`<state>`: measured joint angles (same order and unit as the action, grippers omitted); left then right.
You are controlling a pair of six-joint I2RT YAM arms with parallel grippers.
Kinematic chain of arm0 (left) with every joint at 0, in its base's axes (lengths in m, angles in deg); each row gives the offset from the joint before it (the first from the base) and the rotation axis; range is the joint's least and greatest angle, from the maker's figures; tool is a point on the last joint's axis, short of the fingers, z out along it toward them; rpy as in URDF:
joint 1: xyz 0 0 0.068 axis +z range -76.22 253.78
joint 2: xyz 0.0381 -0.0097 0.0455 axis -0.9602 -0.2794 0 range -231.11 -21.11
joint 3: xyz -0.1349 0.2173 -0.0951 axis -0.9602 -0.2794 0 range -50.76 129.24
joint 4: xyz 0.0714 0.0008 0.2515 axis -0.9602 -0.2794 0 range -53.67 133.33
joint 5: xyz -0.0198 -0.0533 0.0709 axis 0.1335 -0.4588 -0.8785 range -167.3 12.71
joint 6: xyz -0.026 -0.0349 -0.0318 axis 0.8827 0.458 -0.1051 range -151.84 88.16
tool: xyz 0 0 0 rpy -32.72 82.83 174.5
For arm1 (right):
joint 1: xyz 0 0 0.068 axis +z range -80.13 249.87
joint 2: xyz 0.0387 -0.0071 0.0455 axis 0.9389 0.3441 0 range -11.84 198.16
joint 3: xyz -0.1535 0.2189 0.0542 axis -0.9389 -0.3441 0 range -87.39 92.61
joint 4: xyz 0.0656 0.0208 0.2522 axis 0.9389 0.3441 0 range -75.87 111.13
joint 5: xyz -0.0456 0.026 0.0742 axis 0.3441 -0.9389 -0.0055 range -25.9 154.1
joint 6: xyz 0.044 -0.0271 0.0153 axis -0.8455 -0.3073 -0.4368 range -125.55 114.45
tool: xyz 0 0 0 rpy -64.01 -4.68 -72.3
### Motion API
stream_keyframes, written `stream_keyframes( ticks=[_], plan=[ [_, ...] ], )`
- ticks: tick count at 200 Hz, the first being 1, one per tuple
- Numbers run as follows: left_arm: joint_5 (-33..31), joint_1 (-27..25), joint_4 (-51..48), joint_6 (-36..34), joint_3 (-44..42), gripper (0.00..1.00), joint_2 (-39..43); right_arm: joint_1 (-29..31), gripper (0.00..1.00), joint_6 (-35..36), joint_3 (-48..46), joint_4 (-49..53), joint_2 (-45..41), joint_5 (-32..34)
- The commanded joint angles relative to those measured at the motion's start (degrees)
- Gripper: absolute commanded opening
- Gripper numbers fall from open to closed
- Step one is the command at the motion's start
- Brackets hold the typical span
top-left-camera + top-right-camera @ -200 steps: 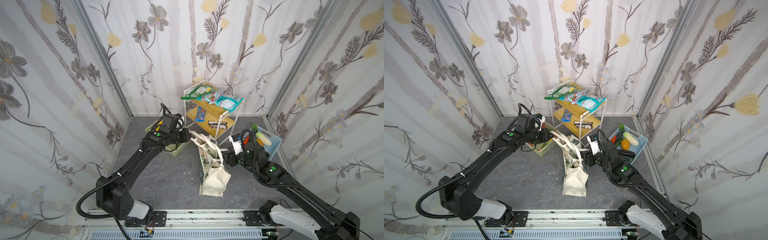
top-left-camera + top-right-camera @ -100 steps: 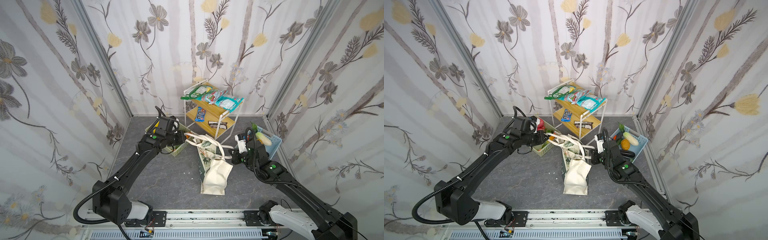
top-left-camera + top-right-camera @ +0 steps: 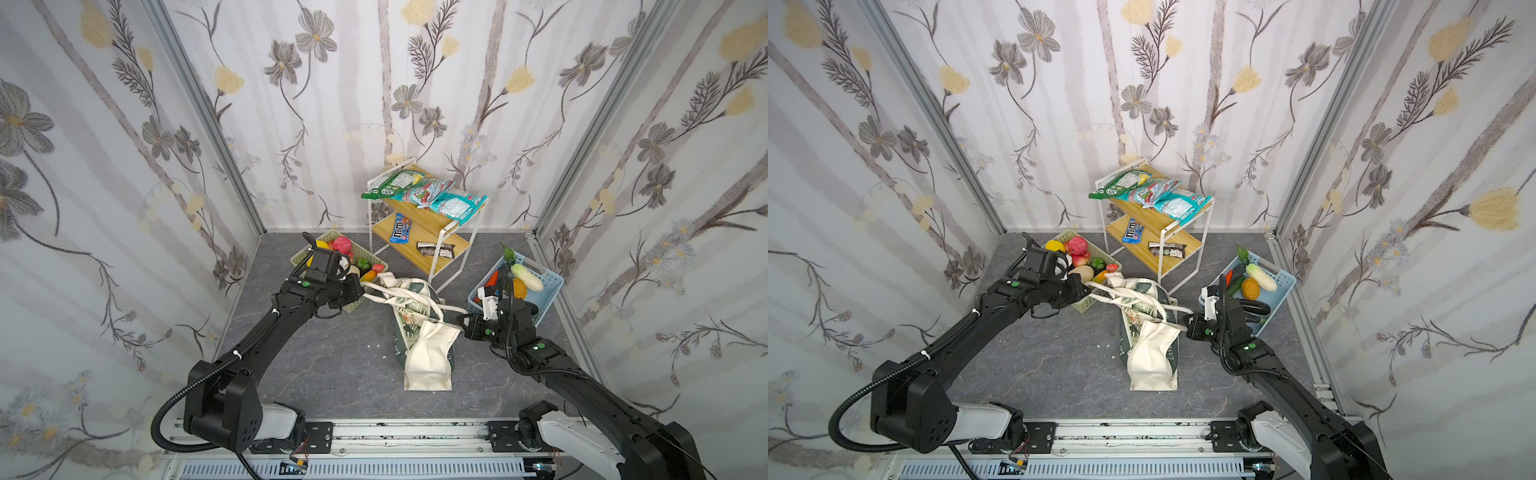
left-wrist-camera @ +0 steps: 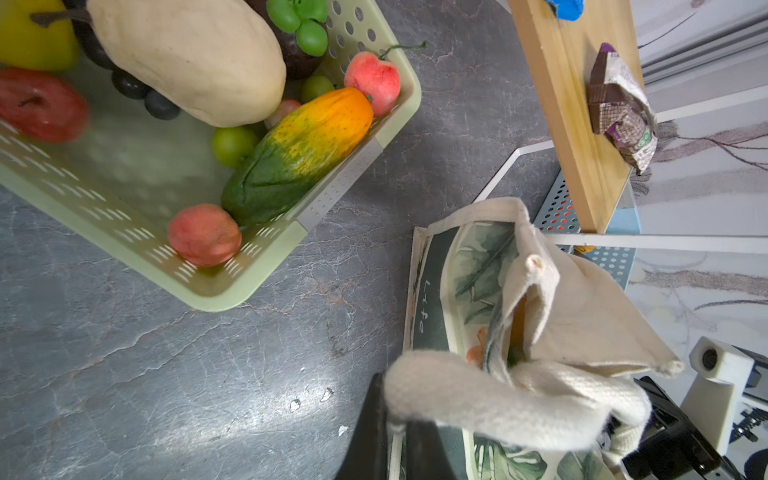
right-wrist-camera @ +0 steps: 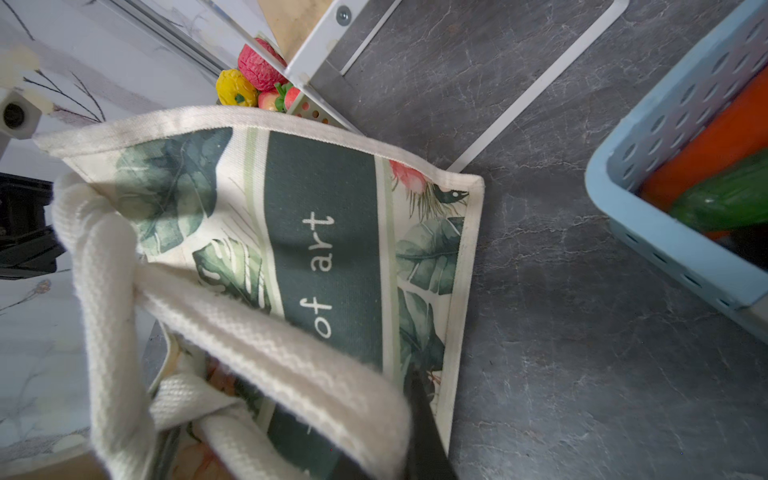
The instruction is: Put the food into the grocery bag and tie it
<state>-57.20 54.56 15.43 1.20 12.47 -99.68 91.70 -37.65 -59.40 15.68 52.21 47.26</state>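
At the tip of the left end effector [image 3: 362, 293], the jaws are pressed together on one thick white rope handle [image 3: 390, 286]. The right end effector [image 3: 460, 321] pinches the second rope handle [image 3: 451, 309] in the same way. Both handles stretch sideways across the mouth of the cream canvas tote with a dark green lettered band [image 3: 426, 353], which slumps on the dark grey stone-patterned counter [image 3: 332, 365] between the arms.

Packing looks finished and tying seems under way, though no finished knot shows yet. Many toy fruits lie in the pale green plastic lattice basket [image 3: 296, 259], and toy vegetables lie in the light blue plastic lattice basket [image 3: 552, 284].

Only the left wrist view looks into the tote's mouth, where a sliver of orange and green [image 4: 517, 328] hints at food inside. Only the right wrist view shows one handle looped around the other. Only the top views show both arms pulling apart.
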Motion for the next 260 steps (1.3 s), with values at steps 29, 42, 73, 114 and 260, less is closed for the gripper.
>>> stream_keyframes(
  ticks=[29, 42, 73, 114, 260],
  plan=[
    [-6.8, -2.0, -3.0, -1.7, 6.3, 0.42, -2.0, -0.3, 0.31, 4.4, 5.4, 7.5, -0.3, 1.8],
    [-4.6, -2.1, -3.6, -2.1, 7.0, 0.47, -1.2, -0.3, 0.39, 5.4, 6.2, 9.1, -0.6, 0.7],
    [-0.3, -2.1, -7.0, -5.4, 8.8, 0.61, 0.9, -0.5, 0.51, 7.5, 7.0, 12.3, -2.7, -2.5],
    [10.7, -1.8, -10.0, -12.4, 9.9, 0.70, 1.0, -1.4, 0.61, 13.7, 9.3, 15.5, -5.5, -11.9],
    [17.2, 2.5, -2.1, -12.6, 10.7, 1.00, 4.6, -10.9, 0.99, 17.2, 18.5, 20.2, -5.6, -8.8]
  ],
)
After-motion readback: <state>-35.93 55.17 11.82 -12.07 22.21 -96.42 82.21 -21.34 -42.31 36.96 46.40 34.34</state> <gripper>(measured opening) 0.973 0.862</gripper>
